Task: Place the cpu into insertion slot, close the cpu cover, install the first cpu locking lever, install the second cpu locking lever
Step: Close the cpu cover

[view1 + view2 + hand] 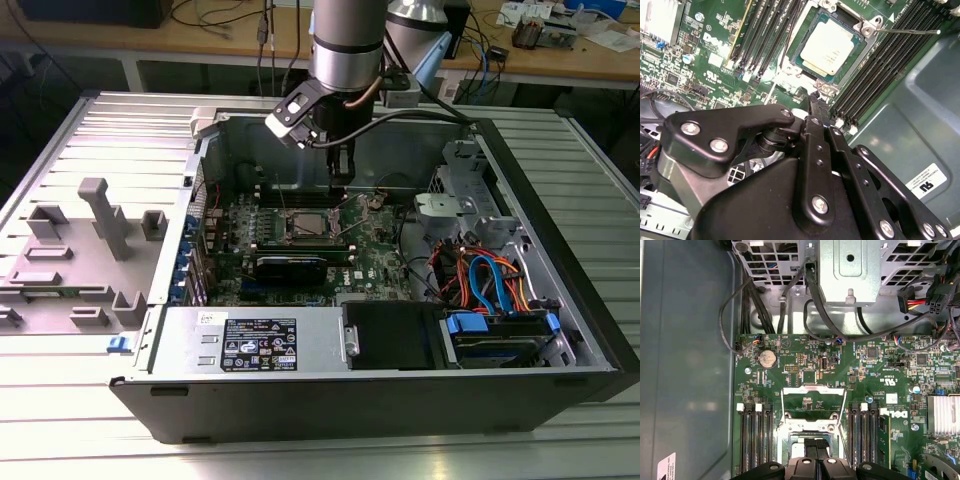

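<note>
Here, the open computer case (330, 405) lies on a ribbed metal table (70, 430), with a wooden bench (120, 35) behind it (cables trail across its top). The arm stands vertical over the case. The gripper (342, 182) hangs just above the green board, beside the insertion slot (847, 70), its jaws together with nothing between them. The cpu (829, 47) is seated in the slot. The cpu cover (813, 389) is open, folded back off the slot. A thin locking lever (905, 31) angles away from the slot's corner.
</note>
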